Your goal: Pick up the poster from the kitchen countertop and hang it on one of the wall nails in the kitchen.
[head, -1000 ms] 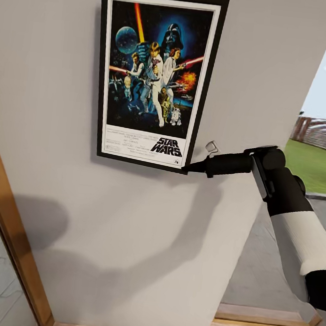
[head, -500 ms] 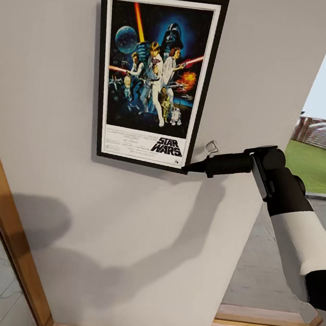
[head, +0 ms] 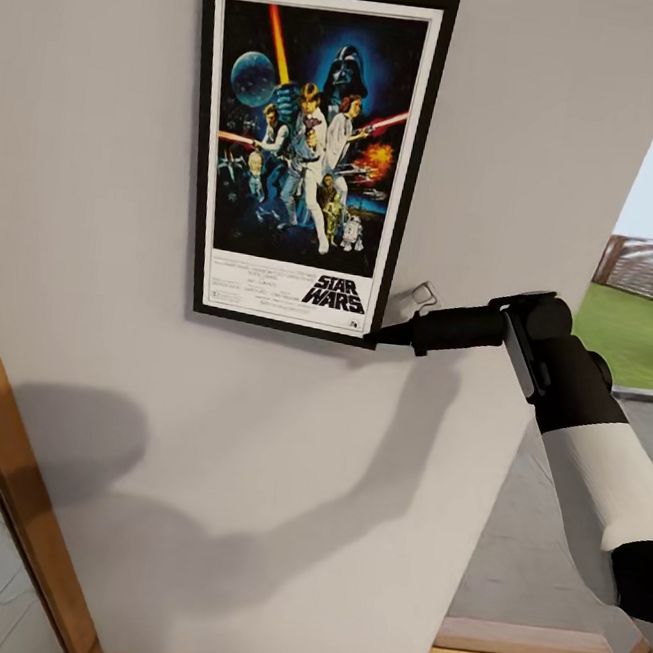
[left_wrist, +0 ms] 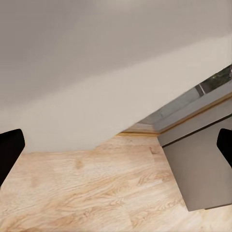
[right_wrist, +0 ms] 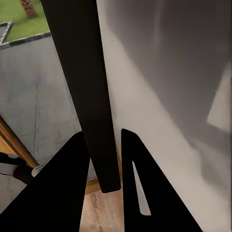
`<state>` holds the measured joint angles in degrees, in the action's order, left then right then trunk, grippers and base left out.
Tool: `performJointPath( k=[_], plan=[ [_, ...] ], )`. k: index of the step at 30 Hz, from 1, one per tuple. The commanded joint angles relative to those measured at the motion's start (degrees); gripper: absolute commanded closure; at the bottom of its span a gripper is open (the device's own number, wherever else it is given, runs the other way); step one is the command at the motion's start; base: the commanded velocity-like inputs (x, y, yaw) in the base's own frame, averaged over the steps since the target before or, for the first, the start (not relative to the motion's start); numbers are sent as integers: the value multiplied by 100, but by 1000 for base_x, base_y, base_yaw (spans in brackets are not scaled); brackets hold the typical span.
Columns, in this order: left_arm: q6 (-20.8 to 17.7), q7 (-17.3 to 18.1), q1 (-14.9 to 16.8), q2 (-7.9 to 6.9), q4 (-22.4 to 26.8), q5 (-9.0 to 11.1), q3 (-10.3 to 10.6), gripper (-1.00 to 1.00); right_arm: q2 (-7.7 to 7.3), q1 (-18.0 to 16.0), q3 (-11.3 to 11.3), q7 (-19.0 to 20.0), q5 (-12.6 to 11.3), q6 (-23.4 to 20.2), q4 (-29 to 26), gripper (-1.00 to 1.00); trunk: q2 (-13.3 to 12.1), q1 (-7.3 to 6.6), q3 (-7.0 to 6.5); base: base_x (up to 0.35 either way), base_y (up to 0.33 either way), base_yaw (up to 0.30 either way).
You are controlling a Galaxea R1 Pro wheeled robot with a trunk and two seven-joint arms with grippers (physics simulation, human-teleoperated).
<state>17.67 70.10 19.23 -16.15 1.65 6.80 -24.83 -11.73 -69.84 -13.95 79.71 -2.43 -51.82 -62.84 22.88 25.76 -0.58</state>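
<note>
I see the poster (head: 312, 156) flat on the pale wall (head: 250, 479), bare wall below and a wooden door frame (head: 17, 495) beside. My right gripper (head: 373, 339) pinches its lower corner (frame edge between the fingers (right_wrist: 72, 193)).

The poster (head: 312, 159) carries "STAR WARS" in bold black slanted letters on its white bottom border, toward the right corner. The small print beside it is too fine to read.
</note>
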Motion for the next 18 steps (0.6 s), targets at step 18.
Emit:
performJointPath(
  k=[18],
  plan=[
    [26, 12, 2, -2, -7, 58, 48, -100, -5, -3, -11, 1, -26, -65, 0, 100, 4, 3, 3, 48, 0, 0]
  ],
)
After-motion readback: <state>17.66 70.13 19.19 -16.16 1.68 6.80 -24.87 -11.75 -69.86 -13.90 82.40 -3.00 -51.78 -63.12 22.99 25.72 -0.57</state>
